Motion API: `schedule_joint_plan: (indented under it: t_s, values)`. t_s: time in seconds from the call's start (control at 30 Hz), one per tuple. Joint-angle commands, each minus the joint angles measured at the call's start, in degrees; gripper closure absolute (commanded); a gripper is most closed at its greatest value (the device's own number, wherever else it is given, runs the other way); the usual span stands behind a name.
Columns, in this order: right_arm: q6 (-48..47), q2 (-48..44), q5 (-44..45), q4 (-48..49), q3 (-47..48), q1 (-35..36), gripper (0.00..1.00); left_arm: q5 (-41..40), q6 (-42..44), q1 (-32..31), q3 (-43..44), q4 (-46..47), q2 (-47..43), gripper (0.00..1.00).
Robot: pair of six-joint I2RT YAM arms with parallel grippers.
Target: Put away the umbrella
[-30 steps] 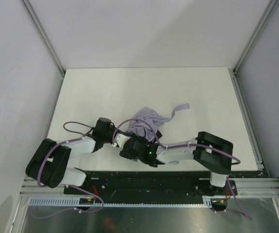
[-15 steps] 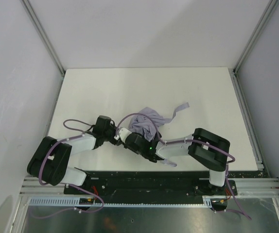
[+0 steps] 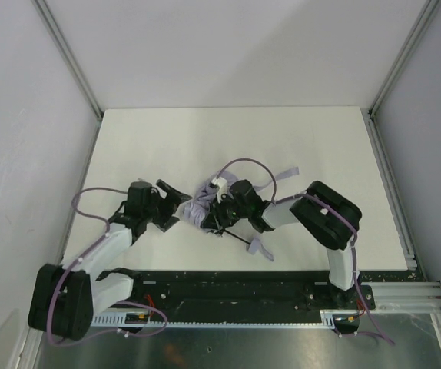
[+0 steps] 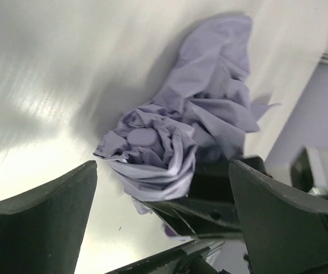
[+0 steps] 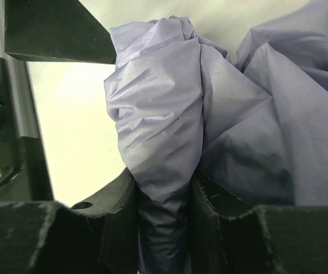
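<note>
While left gripper (image 3: 178,207) wide apart before the umbrella (image 4: 170,131), right gripper (image 5: 164,194) tight on its bunched folds.

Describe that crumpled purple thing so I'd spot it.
On the white table, look between the left gripper and the right gripper. The umbrella is the crumpled lavender-grey fabric bundle there; the thin cables share its colour but are cords, not cloth.

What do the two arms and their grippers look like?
Both arms match: white link shells between chunky black joint housings, seen on the left arm and right arm. A thin lavender cable loops along each. The left gripper and right gripper have matte black, wedge-shaped fingers. No markings are readable.
</note>
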Motion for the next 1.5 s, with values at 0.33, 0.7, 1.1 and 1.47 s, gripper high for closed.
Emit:
schedule_joint_plan:
  t_s: [0.33,0.7,1.1,1.47]
  values:
    - [17.98,15.67,-18.12,0.81,-7.7,-5.64,1.0,7.5,-9.13,-3.34,-5.71,4.56,-2.62,0.01]
    - [19.84,14.88,-20.6,2.78,-7.7,-6.29,1.0,-3.24,-14.0,-8.19,-7.74,15.56,7.31,0.08]
    - [19.45,11.3,-21.15,1.89,-7.46,-5.46,1.0,-5.83,-11.24,-8.63,-8.58,21.03,15.51,0.73]
    - [5.57,-7.34,-5.25,-22.98,-0.45,-3.34,0.42,-5.59,-8.12,-8.86,-8.24,12.67,13.99,1.0]
